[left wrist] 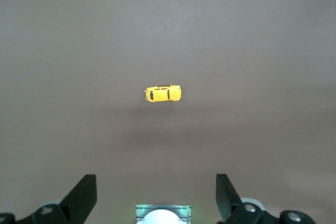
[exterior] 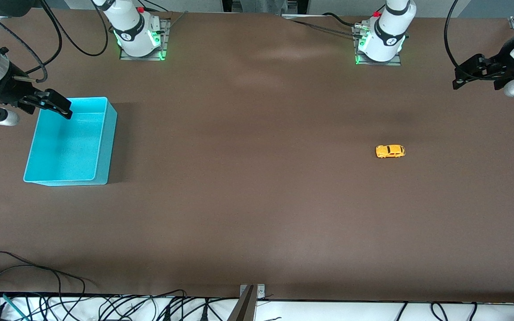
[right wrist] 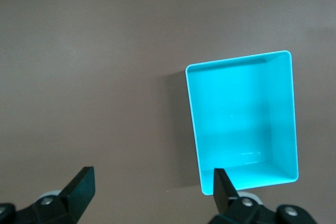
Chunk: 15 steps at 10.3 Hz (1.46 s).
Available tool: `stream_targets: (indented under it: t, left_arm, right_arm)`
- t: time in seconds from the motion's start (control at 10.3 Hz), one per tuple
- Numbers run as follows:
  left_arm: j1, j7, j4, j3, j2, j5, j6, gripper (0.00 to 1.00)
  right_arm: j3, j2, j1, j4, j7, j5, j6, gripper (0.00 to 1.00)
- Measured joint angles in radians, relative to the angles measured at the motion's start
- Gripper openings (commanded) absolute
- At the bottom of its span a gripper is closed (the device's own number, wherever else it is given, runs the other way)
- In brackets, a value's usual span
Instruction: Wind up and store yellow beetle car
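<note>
From my station I saw the tiny yellow-orange beetle-shaped toy car (exterior: 390,151) sitting on its wheels on the brown table (exterior: 248,200), toward the left arm's end and well apart from everything else. Its dark windows showed clearly in the left wrist view (left wrist: 163,93), where it lay alone on bare table surface.

The left hand (exterior: 461,78) hung in the air at the left arm's end of the table, over bare brown surface, away from the car. Its two black fingers (left wrist: 84,195) stood wide apart with nothing between them.

At the right arm's end stood the turquoise rectangular plastic bin (exterior: 101,147), open at the top and holding nothing that I could see. In the right wrist view its bright inner walls (right wrist: 278,103) and floor were plain to read.

The right hand (exterior: 60,107) hovered over the bin's rim, at the corner nearer the robots' bases. Its fingers (right wrist: 81,187) were likewise spread apart and gripped nothing.

Loose black cables (exterior: 29,276) lay along the table edge nearest the front camera.
</note>
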Motion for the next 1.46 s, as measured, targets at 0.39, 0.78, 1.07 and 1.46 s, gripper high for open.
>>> stream_targets:
  t: [0.39,0.78,1.07,1.46]
  left_arm:
    - [0.0,0.0,0.0,0.001,-0.001,0.0,0.0,1.0]
    - [0.004,0.0,0.0,0.004,-0.001,0.0,0.0,1.0]
    - [0.004,0.0,0.0,0.007,-0.001,0.0,0.0,1.0]
    - [0.003,0.0,0.0,0.006,-0.001,0.0,0.0,1.0]
  right_arm:
    - [-0.007,0.0,0.0,0.0,-0.001,-0.001,-0.008,1.0]
    - [-0.011,0.0,0.0,0.0,-0.001,-0.002,-0.024,1.0]
    - [-0.011,0.005,0.0,0.0,0.0,-0.002,-0.038,1.0]
    - [-0.009,0.011,0.001,0.0,0.0,-0.002,-0.036,1.0]
